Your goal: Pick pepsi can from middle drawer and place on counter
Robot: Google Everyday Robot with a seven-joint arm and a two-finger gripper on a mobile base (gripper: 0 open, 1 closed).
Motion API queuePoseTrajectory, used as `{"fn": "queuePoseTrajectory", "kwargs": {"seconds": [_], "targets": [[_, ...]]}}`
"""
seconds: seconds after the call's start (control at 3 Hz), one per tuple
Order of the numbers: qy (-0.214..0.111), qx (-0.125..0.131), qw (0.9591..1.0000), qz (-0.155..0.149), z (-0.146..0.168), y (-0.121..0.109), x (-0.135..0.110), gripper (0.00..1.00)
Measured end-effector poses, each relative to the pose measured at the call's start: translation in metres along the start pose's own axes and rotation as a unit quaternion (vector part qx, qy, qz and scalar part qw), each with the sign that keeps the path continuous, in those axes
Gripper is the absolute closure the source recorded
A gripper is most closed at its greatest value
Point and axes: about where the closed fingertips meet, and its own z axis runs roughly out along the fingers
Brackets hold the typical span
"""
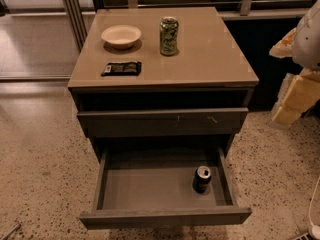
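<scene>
The middle drawer (165, 216) is pulled well out of the cabinet. The pepsi can (202, 178) stands upright on its floor over toward 5 o'clock, close to the right-hand wall, and nothing is touching it.

The gripper (295, 101) is, as best I can make out, the pale yellowish block at 3 o'clock. It sits off the cabinet's right side, well apart from the can and higher than the drawer. Whether it is spread or closed I cannot tell from where I stand. So the pick looks not yet begun.

My worry is that right wall. The can sits so near it that a jaw coming down on that side could catch the wall, or nudge the can and tip it, and then it would roll across the bare tray. The scratched drawer front (160, 121) above juts a little over the back of the tray. A careless descent or lift at 12 o'clock of the can might clip it.

Up on the counter (210, 59), a green can (169, 35) stands at 12 o'clock. A cream bowl (121, 35) sits at 10 o'clock and a black packet (121, 68) at 9 o'clock. Setting down on that side risks knocking one of them. The stretch from 3 to 5 o'clock looks safer, though a placement too near the edge could send the can over.
</scene>
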Motion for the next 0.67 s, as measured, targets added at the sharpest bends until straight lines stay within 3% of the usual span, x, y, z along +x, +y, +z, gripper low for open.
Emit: {"fn": "queuePoseTrajectory", "kwargs": {"seconds": [0.33,0.67], "targets": [[-0.024,-0.013,0.9994,0.019,0.044,0.006,0.001,0.41],[-0.070,-0.035,0.9962,0.036,0.117,0.017,-0.006,0.64]]}}
